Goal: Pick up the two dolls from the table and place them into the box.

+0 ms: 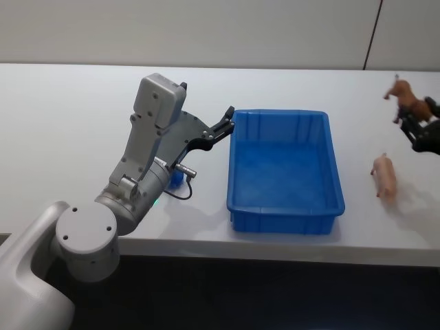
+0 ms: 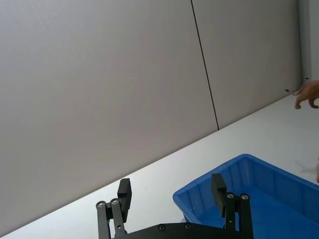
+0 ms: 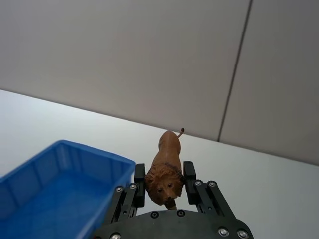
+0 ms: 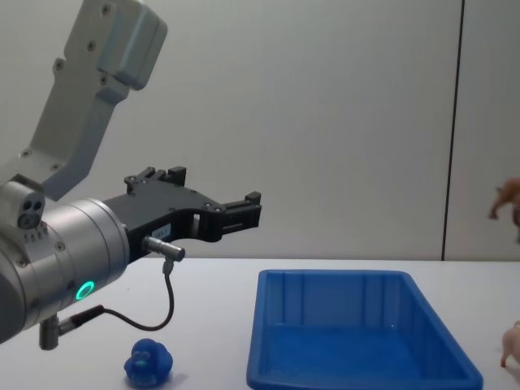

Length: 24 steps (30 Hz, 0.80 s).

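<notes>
The blue doll [image 4: 149, 363] sits on the white table [image 1: 62, 117] left of the box, half hidden under my left arm in the head view [image 1: 177, 179]. The pink pig doll [image 1: 385, 176] lies on the table to the right of the blue box [image 1: 285, 168]. Raised above the table at the box's left rim, my left gripper [image 1: 229, 119] is open and holds nothing; its fingers [image 2: 123, 194] show in the left wrist view. My right gripper [image 3: 164, 171] is up at the far right, shut on a brown lion figure [image 3: 167, 172], behind the pig.
The box [image 4: 357, 333] holds nothing. A cable [image 4: 166, 313] loops down from my left wrist above the blue doll. The lion [image 1: 404, 97] hangs in the air near the table's right end. A pale wall stands behind the table.
</notes>
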Each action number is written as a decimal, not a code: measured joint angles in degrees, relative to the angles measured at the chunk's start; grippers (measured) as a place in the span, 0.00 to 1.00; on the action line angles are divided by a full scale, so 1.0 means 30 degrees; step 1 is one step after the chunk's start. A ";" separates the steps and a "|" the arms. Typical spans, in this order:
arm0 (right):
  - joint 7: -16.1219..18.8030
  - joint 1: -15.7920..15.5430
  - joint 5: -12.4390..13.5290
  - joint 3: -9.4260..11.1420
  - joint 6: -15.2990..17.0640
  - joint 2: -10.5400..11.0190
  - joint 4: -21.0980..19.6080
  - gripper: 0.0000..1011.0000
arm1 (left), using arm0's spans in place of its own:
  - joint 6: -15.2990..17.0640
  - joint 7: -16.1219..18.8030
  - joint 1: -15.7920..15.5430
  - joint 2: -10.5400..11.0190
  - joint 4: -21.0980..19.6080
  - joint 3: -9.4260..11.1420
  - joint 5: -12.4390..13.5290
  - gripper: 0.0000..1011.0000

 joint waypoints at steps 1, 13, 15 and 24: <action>0.0142 0.0079 -0.0029 -0.0053 -0.0003 -0.0036 -0.0036 0.43 | 0.0000 0.0000 0.0000 0.0000 0.0000 0.0000 0.0000 0.99; 0.2844 0.1418 -0.0783 -0.1066 0.0292 -0.0967 0.0067 0.43 | 0.0000 0.0000 0.0001 0.0000 0.0000 -0.0001 0.0000 0.99; 0.3323 0.1710 -0.1010 -0.1310 0.0398 -0.1211 0.0287 0.43 | 0.0000 0.0000 0.0000 0.0000 0.0000 -0.0001 0.0000 0.99; 0.5191 0.3096 -0.2172 -0.2355 0.0981 -0.2361 0.1867 0.55 | 0.0000 0.0000 0.0000 0.0001 0.0001 -0.0001 0.0000 0.99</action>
